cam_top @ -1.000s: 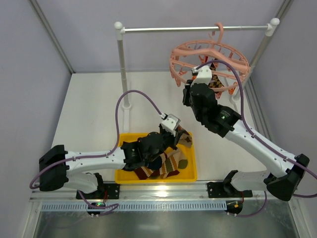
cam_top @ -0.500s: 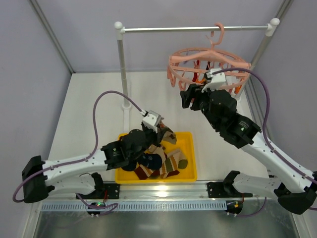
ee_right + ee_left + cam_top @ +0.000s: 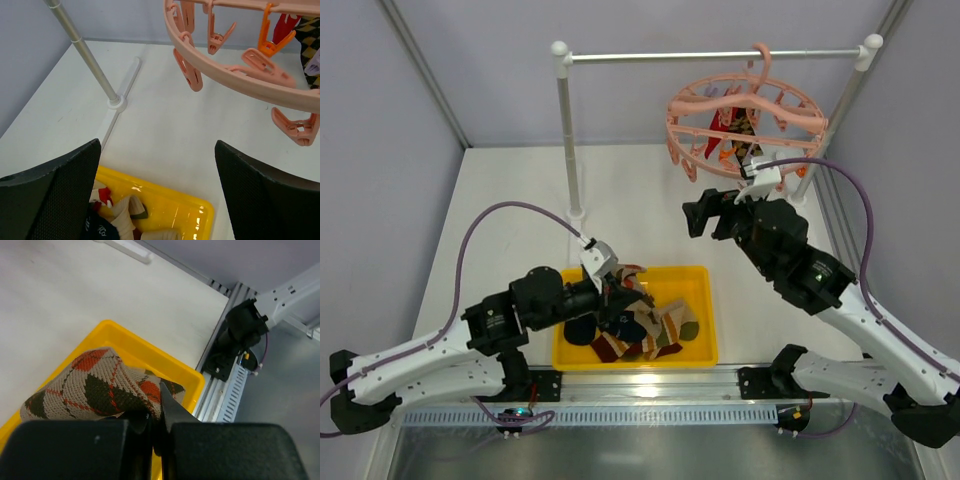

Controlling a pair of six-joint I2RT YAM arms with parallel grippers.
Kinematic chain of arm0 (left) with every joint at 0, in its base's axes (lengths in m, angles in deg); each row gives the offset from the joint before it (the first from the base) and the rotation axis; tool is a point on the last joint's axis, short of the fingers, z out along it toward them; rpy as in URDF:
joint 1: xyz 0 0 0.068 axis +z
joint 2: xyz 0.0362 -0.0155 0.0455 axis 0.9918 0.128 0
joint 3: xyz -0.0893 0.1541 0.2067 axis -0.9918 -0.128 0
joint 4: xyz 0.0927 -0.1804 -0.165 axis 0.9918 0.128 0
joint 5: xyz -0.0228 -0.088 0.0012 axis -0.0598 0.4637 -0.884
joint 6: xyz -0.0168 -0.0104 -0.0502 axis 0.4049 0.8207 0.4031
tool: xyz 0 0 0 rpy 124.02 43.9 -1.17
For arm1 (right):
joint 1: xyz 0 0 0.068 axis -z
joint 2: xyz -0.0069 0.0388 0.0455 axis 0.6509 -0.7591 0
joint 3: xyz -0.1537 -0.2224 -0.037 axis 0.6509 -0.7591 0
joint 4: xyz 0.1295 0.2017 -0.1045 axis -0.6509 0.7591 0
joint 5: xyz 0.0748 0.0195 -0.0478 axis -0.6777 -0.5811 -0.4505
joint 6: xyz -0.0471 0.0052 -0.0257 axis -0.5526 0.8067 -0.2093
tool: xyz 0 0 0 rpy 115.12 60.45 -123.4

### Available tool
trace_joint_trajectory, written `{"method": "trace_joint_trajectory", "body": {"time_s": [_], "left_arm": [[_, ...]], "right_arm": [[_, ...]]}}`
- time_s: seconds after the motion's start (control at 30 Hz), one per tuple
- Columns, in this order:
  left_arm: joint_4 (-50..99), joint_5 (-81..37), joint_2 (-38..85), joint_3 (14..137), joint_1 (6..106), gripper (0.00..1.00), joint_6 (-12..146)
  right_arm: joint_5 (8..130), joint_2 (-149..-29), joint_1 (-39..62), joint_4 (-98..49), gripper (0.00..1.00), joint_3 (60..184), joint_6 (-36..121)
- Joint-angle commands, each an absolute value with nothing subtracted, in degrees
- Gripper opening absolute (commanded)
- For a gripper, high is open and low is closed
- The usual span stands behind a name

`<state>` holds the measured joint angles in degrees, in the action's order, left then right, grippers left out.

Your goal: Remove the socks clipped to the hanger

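Note:
The salmon-pink ring hanger [image 3: 745, 125] hangs by its hook from the rail. A red sock [image 3: 725, 122] and an argyle sock [image 3: 748, 128] are clipped inside it; the ring [image 3: 240, 80], the red sock [image 3: 287, 25] and the argyle sock [image 3: 310, 35] also show in the right wrist view. My right gripper [image 3: 705, 215] [image 3: 156, 150] is open and empty, below and in front of the ring. My left gripper [image 3: 620, 292] [image 3: 160, 407] is shut on another argyle sock [image 3: 100, 387] over the yellow bin [image 3: 705, 345]. Several socks [image 3: 655, 330] lie in the bin.
The white-and-metal rail stand has a post [image 3: 570, 130] left of the hanger and its foot [image 3: 116, 101] on the white table. The yellow bin's rim [image 3: 150, 352] lies near the table's front rail. Empty pink clips [image 3: 187, 70] dangle from the ring.
The right gripper opened wide and drew back from the hanger toward me; the ring swung back. The left arm pulled left and nearer, carrying the argyle sock over the bin.

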<state>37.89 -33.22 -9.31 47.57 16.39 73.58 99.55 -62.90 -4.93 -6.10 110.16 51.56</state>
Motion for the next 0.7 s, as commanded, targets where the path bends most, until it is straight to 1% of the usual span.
{"method": "trace_joint_trajectory", "body": {"time_s": [0.0,0.17,0.2,0.33,0.37,0.43,0.47,0.5,0.53,0.57,0.6,0.63,0.67], "left_arm": [[47.12,-25.42,-7.68,50.63,16.29,0.00,74.71],[48.71,-29.28,-4.16,47.92,14.63,0.00,77.17],[49.06,-32.69,-3.72,47.56,14.53,0.00,77.53],[50.11,-39.03,-0.12,45.71,14.44,0.00,79.37],[50.03,-40.79,0.58,45.19,14.53,0.00,79.90],[51.16,-45.09,4.08,44.30,14.44,0.00,81.65],[51.69,-46.42,5.50,44.39,14.44,0.02,82.44],[52.39,-47.65,7.17,44.65,14.44,0.11,84.19],[53.09,-48.79,9.79,44.92,14.44,0.60,84.99],[53.62,-50.37,11.39,45.27,14.44,0.85,85.87],[53.98,-51.17,12.53,45.62,14.44,0.99,87.36],[54.94,-52.14,14.63,46.75,14.44,1.00,88.16],[55.90,-55.63,15.61,47.63,14.44,1.00,89.12]], "right_arm": [[98.68,-59.29,-5.00,-7.68,0.95,108.87,52.10],[99.73,-55.51,-5.00,-6.36,0.95,107.46,51.83],[99.82,-54.73,-5.00,-5.75,0.95,107.37,51.75],[99.82,-53.58,-5.00,-4.87,0.96,107.02,51.39],[99.82,-53.40,-5.00,-4.69,1.00,106.93,51.04],[100.26,-52.44,-5.00,-4.86,1.00,106.05,50.87],[100.61,-52.17,-5.00,-5.12,1.00,105.79,50.60],[100.61,-51.91,-4.92,-5.48,0.99,105.35,50.51],[100.35,-51.64,-5.00,-5.65,1.00,105.17,50.43],[100.00,-51.29,-5.00,-5.65,1.00,105.08,50.34],[98.78,-51.29,-5.00,-5.74,1.00,105.43,50.34],[97.98,-51.20,-5.00,-5.74,1.00,105.61,50.08],[97.62,-51.20,-5.00,-5.57,1.00,105.96,49.81]]}}
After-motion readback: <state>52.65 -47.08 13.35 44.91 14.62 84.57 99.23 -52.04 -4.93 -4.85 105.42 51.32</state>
